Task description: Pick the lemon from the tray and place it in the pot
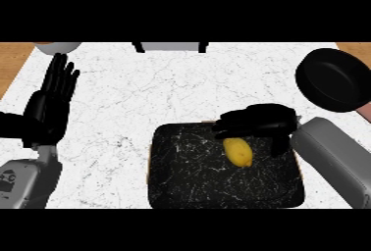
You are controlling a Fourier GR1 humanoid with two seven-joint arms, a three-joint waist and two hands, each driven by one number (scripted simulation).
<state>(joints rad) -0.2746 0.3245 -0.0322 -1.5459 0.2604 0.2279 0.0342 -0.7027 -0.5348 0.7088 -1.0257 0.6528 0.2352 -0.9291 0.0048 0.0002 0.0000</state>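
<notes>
A yellow lemon lies on the dark marbled tray, in its upper right part. My right hand hovers over the lemon's far end, fingers bent loosely to the left and thumb pointing down just right of the fruit; it is open and not closed round the lemon. The black pot stands at the far right of the white marble counter, beyond the right forearm. My left hand rests open at the left edge, fingers up.
A white bowl-like object shows at the top left corner. At the top middle sits a pale grey object with black legs. Wooden surface borders the marble counter on both sides.
</notes>
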